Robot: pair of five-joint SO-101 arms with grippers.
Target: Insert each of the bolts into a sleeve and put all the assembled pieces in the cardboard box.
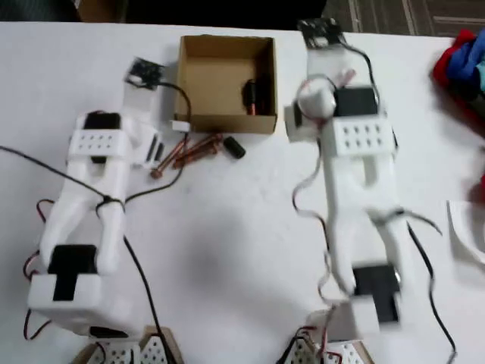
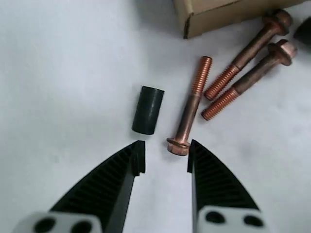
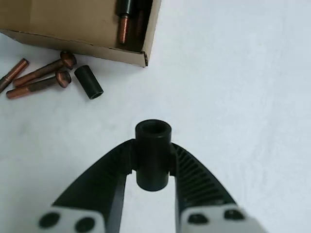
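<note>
Left pincer (image 2: pixel 165 156): jaws apart, low over the table (image 2: pixel 58 73). The nearest bolt (image 2: pixel 190 104) lies just ahead with its flanged head almost between the tips. Its long axis runs away from the pincer toward the cardboard box (image 2: pixel 218 17). A loose sleeve (image 2: pixel 148 109) lies just beside the shaft, not touching. Two more bolts (image 2: pixel 243 57) lie farther out, near the box.

Right pincer (image 3: pixel 153 162): clamped on a second sleeve (image 3: pixel 153 145), open bore showing.

The left arm is nearer the bolt. Judged next: close on its shank.
</note>
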